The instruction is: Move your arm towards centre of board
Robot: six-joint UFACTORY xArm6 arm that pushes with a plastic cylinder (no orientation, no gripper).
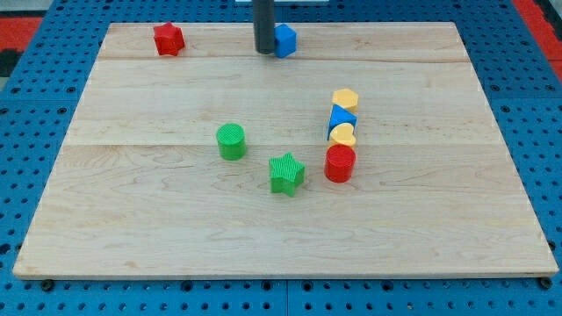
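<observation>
My tip [263, 50] is at the view's top, near the board's far edge, touching the left side of a blue block [285, 40]. The board [176, 219] is light wood. A red star block [168, 39] lies at the top left. A green cylinder [232, 141] and a green star [286, 173] sit near the middle. To their right, a column runs top to bottom: yellow hexagon [345, 99], blue block [342, 118], yellow heart [343, 134], red cylinder [340, 163].
The board lies on a blue pegboard table [35, 132]. Red surfaces show at the view's top corners [536, 13].
</observation>
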